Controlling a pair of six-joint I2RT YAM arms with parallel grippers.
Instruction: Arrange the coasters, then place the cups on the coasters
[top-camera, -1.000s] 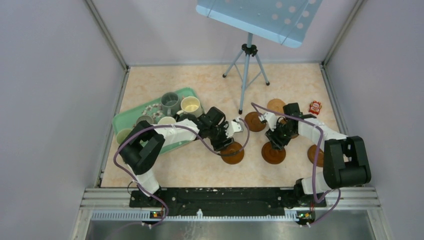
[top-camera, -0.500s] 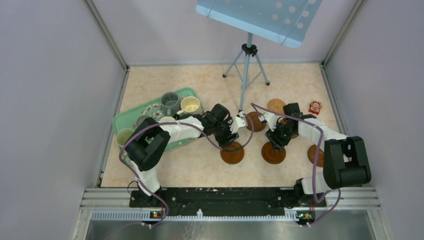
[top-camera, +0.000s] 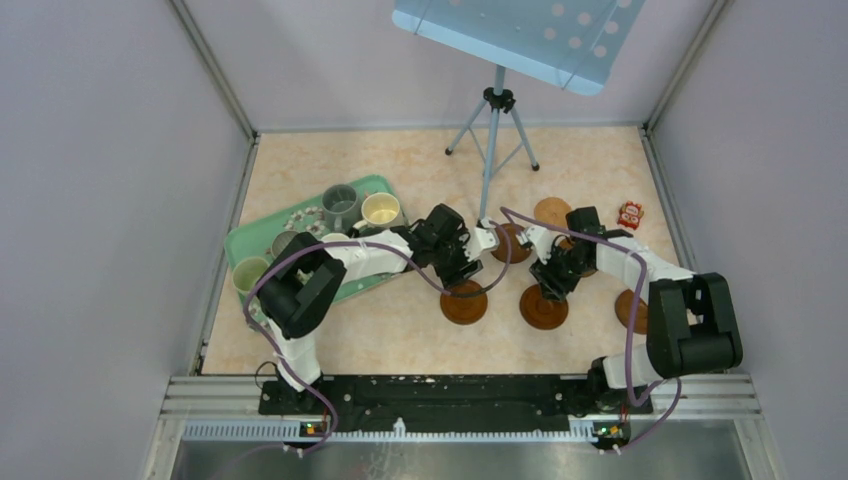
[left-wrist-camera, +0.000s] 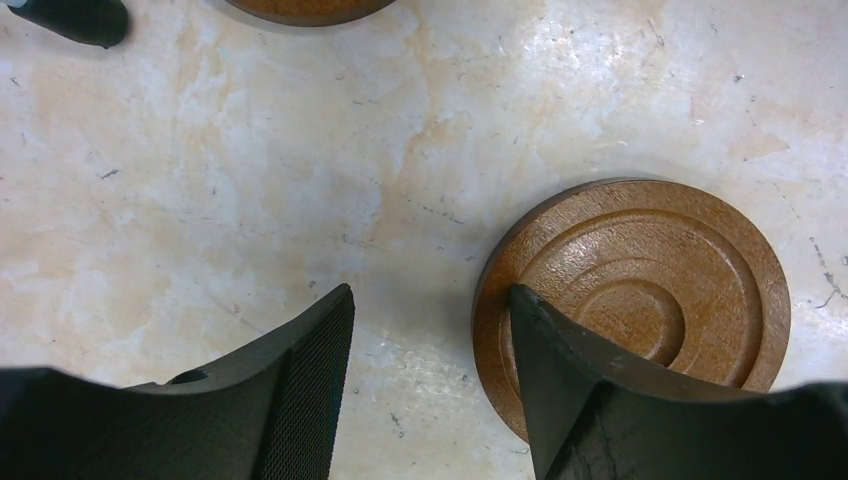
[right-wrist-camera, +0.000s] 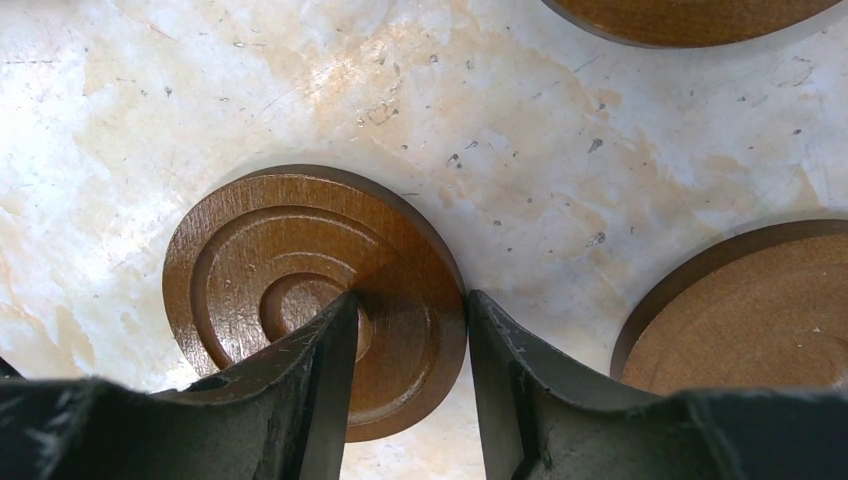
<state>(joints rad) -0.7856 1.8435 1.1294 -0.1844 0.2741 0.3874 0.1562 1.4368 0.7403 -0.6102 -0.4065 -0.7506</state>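
Note:
Several brown coasters lie on the table: one (top-camera: 465, 302) near the middle, a darker one (top-camera: 544, 307) to its right, one (top-camera: 552, 211) further back. My left gripper (top-camera: 486, 240) (left-wrist-camera: 430, 300) is open over bare table, its right finger over the left edge of a coaster (left-wrist-camera: 650, 285) (top-camera: 512, 245). My right gripper (top-camera: 553, 283) (right-wrist-camera: 412, 300) straddles the rim of the dark coaster (right-wrist-camera: 260, 270), one finger in its centre recess, the other against its outer edge. The cups (top-camera: 340, 203) (top-camera: 381, 210) stand on the green tray (top-camera: 240, 243) at left.
A tripod stand (top-camera: 490, 140) rises behind the coasters, one foot (left-wrist-camera: 70, 18) close to my left gripper. A small red packet (top-camera: 630, 214) lies at the back right. Another coaster (right-wrist-camera: 740, 310) sits just right of my right fingers. Side walls close in the table.
My left gripper has moved slightly back and right, still at the edge of the middle coaster, jaws a little wider. The right gripper has nudged the dark coaster slightly left.

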